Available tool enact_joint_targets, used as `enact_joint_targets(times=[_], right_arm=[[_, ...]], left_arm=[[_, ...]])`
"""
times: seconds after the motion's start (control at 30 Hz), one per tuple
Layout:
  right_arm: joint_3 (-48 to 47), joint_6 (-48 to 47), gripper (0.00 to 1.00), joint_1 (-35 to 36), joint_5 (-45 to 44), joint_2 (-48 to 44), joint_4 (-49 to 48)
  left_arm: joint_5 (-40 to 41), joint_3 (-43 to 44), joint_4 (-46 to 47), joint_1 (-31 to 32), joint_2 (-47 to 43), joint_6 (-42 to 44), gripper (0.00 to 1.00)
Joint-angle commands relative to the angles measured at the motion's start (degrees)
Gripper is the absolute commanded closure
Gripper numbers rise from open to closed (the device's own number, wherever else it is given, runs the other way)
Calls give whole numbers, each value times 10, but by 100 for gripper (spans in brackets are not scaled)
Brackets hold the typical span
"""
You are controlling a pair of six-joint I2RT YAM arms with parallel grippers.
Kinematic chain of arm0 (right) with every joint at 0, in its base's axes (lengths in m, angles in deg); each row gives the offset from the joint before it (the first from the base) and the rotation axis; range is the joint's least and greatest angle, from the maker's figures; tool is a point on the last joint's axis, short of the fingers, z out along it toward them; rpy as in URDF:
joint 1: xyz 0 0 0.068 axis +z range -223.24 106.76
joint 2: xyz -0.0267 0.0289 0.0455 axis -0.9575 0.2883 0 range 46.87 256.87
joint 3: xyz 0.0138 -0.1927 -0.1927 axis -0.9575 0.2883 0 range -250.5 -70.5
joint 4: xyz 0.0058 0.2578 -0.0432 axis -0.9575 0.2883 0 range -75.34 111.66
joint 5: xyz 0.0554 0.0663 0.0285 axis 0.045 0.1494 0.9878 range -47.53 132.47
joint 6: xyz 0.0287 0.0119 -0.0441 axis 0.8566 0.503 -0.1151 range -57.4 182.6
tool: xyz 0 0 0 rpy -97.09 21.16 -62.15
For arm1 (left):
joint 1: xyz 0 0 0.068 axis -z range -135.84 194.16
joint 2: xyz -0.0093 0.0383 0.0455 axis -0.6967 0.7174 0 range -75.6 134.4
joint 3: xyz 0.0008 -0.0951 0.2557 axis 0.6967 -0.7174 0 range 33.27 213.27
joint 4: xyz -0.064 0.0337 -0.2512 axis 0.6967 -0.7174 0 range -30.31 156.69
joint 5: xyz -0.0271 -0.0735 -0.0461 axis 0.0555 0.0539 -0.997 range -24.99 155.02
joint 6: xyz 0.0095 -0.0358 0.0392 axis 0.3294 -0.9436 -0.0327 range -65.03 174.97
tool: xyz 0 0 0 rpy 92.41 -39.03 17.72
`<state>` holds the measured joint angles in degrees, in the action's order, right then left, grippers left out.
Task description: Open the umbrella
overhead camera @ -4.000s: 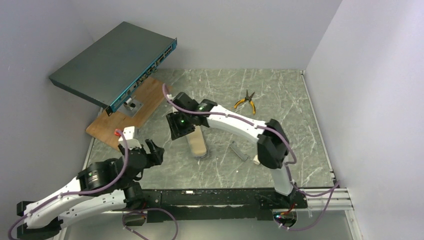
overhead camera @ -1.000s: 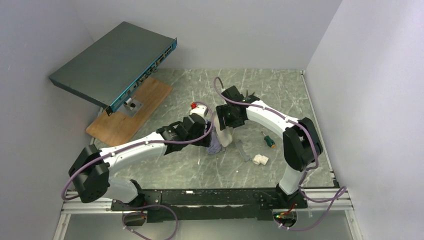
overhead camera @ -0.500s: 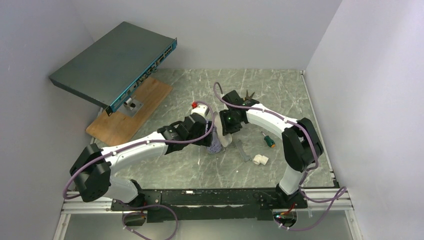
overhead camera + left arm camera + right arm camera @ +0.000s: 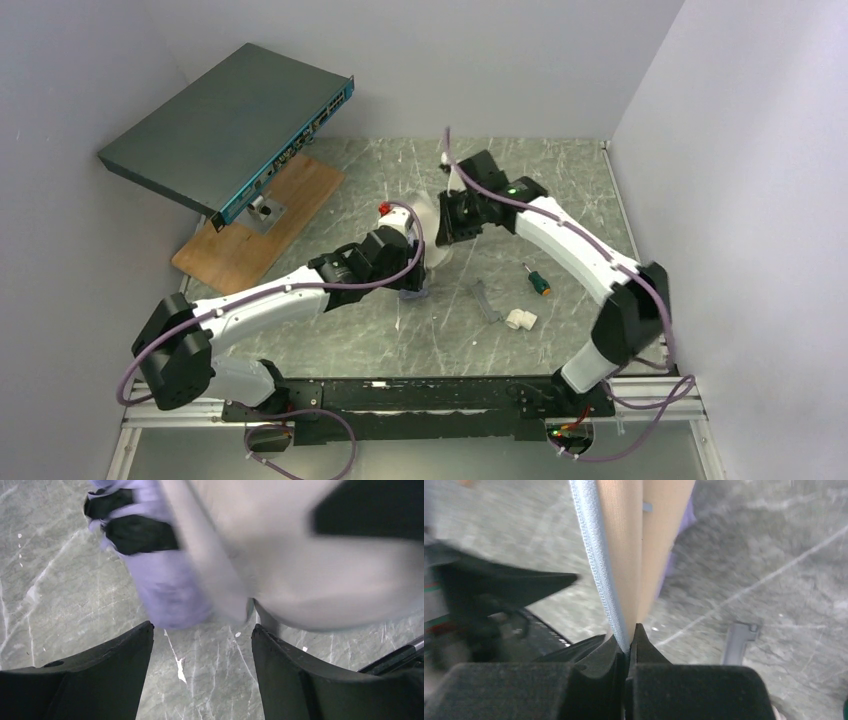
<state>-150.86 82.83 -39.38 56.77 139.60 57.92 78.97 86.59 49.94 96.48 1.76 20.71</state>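
Observation:
The umbrella (image 4: 165,590) is a pale lavender folded bundle with black parts (image 4: 140,532) at its far end, lying on the table just ahead of my left gripper (image 4: 202,635). That gripper is open and empty, fingertips short of the fabric. From above, a bit of the umbrella (image 4: 413,291) shows under my left gripper (image 4: 410,275). My right gripper (image 4: 629,645) is shut on the blue-grey zipper edge of the beige clamshell case (image 4: 634,545), holding it raised. The case (image 4: 435,225) hangs below my right gripper (image 4: 447,222) and over the umbrella. The case (image 4: 300,570) looks blurred.
A network switch (image 4: 235,120) leans at the back left over a wooden board (image 4: 265,220). On the marble table (image 4: 560,170) lie a grey metal bracket (image 4: 484,300), a small screwdriver (image 4: 537,280) and a white pipe fitting (image 4: 520,320), all right of the umbrella.
My right gripper has shut on the case's edge and pulled it up and toward the back. My left arm has moved to the right and down, and its jaws stay open.

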Motion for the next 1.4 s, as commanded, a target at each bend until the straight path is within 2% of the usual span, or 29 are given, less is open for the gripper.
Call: enact_joint_targets(times=[0.0, 0.13, 0.3, 0.53, 0.8, 1.0, 1.17, 1.23, 1.27, 1.3, 1.37], right_arm=[[-78, 36, 100, 0, 61, -98, 11], [-87, 47, 100, -1, 46, -122, 24], [-64, 54, 100, -3, -14, -113, 21], [-40, 72, 100, -25, -22, -56, -26], [-106, 94, 100, -66, 31, 52, -71], [-172, 119, 100, -103, 93, 175, -94], [-225, 155, 100, -139, 147, 250, -131], [-241, 165, 100, -152, 162, 273, -149], [-247, 169, 97, -157, 166, 283, -157], [-255, 172, 83, -164, 173, 295, -160], [-267, 172, 39, -182, 189, 316, -163]], left_arm=[[7, -13, 27, -3, -23, -14, 25], [7, -22, 30, -3, -20, -19, 25], [13, -36, 21, -3, -54, -21, 25], [35, -44, -102, -3, -165, 4, 21], [58, -53, -296, -2, -369, 17, 16], [48, -58, -377, -1, -478, 23, 13], [25, -98, -343, -2, -575, 29, 12], [42, -103, -340, -2, -606, 31, 11], [55, -106, -341, -2, -618, 29, 11], [64, -108, -343, -2, -627, 26, 11], [74, -110, -344, -2, -641, 25, 11]])
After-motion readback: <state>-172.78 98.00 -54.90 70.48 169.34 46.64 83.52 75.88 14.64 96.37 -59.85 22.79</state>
